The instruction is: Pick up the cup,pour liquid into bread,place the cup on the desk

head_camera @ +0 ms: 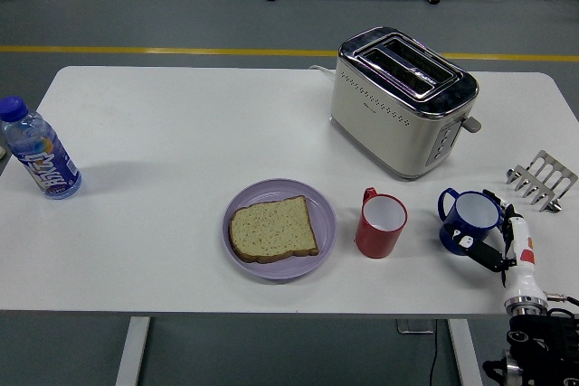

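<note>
My right hand (pixel 496 240) is at the blue cup (pixel 469 221), at about 4 o'clock on the table (pixel 181 133); its fingers touch the cup's near side, but I cannot tell if they already close on it. I would wrap the body firmly before lifting and keep it upright. The bread (pixel 272 229) lies on the purple plate (pixel 324 210) at 6 o'clock, past the red cup (pixel 380 224), so I must carry over that one carefully.
</note>
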